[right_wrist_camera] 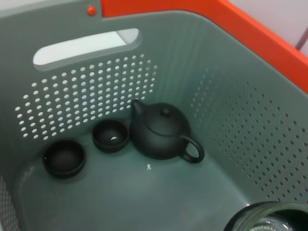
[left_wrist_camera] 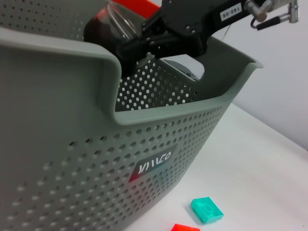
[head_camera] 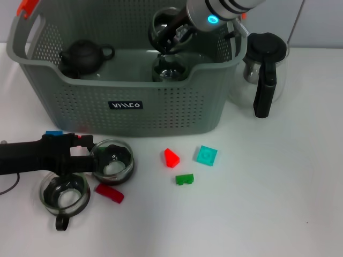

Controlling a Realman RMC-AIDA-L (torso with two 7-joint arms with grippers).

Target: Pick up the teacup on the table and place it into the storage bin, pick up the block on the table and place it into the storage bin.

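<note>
Right gripper (head_camera: 170, 36) is over the storage bin (head_camera: 128, 101), inside its right end, jaws clenched on the rim of a clear glass teacup (head_camera: 163, 27) that hangs above another glass cup (head_camera: 170, 69) already on the bin floor. Step in hand looks like the drop-off: I'd shift the held cup clear of the one beneath, toward the bare floor at bin centre, lower until close to the floor, then release; glass on glass from a height risks a chip, and the black teapot (head_camera: 84, 55) plus two dark cups (right_wrist_camera: 110, 136) fill the bin's left end. Bin sits at the table's far edge, left of centre. Left gripper (head_camera: 86, 155) is low near the table's left edge, front of the bin, jaws open beside a second glass teacup (head_camera: 113, 160) resting on the table; a third glass cup (head_camera: 65, 196) stands just nearer the front edge. Blocks still on the table in front of the bin: red (head_camera: 171, 158), teal (head_camera: 206, 155), green (head_camera: 185, 179), dark red (head_camera: 109, 193), and a blue one (head_camera: 53, 133) by the left arm. Glass pitcher (head_camera: 263, 64) stands right of the bin. Writing: the bin's black front label (head_camera: 126, 105) carries white stylised lettering I can't read with confidence; a white tag on the right arm reads roughly "140-00" in the left wrist view (left_wrist_camera: 230, 10).
</note>
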